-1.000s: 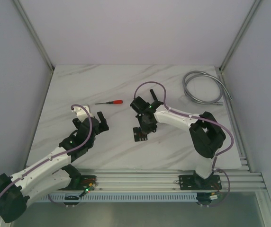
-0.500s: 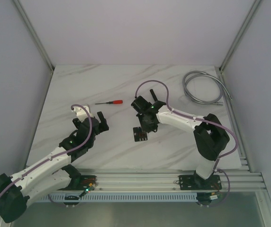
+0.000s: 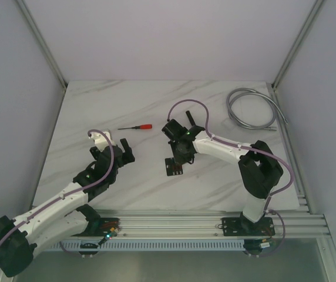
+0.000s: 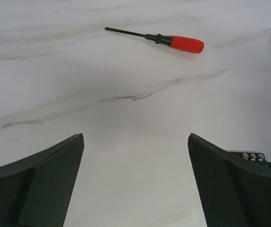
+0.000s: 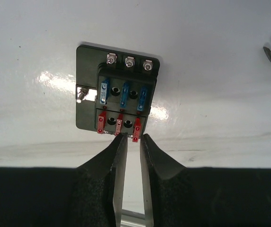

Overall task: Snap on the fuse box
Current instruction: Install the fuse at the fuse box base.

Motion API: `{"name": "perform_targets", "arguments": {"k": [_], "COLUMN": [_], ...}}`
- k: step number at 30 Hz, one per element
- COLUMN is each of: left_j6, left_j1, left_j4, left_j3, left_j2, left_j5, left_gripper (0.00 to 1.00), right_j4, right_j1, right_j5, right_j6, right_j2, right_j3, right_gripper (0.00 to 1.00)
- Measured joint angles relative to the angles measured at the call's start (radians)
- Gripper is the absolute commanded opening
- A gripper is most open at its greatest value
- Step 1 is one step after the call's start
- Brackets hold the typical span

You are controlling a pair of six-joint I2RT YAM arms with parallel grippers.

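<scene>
The fuse box (image 5: 118, 90) lies flat on the marble table (image 3: 156, 100). The right gripper (image 5: 132, 137) sits at its near edge by the red fuses, jaws a narrow slit apart; whether they nip anything cannot be told. The left gripper (image 4: 135, 142) hangs wide open, empty. Beyond lies a red-handled screwdriver (image 4: 173, 41).

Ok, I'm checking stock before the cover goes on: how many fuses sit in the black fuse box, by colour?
Small blue plastic fuses: 3
Small red plastic fuses: 3
Total: 6, all seated in the black square plastic fuse box.
</scene>
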Motion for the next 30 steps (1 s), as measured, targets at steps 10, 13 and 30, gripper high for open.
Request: {"name": "perform_targets", "arguments": {"k": [10,13,30], "left_j6": [0.0,0.0,0.0], "left_j1": [0.0,0.0,0.0], "left_j4": [0.0,0.0,0.0], "left_j3": [0.0,0.0,0.0], "left_j2": [-0.001,-0.002,-0.008], "left_j5": [0.0,0.0,0.001], "left_gripper": [1.0,1.0,1.0], "right_j4": [0.006,0.01,0.016], "right_j1": [0.0,0.0,0.009], "right_j5": [0.0,0.0,0.027], "right_j6": [0.005,0.009,0.007], "right_j2": [0.032,0.033,0.047], "right_j3": [-0.006,-0.015,-0.019], "right_gripper": [0.17,0.11,0.0]}}
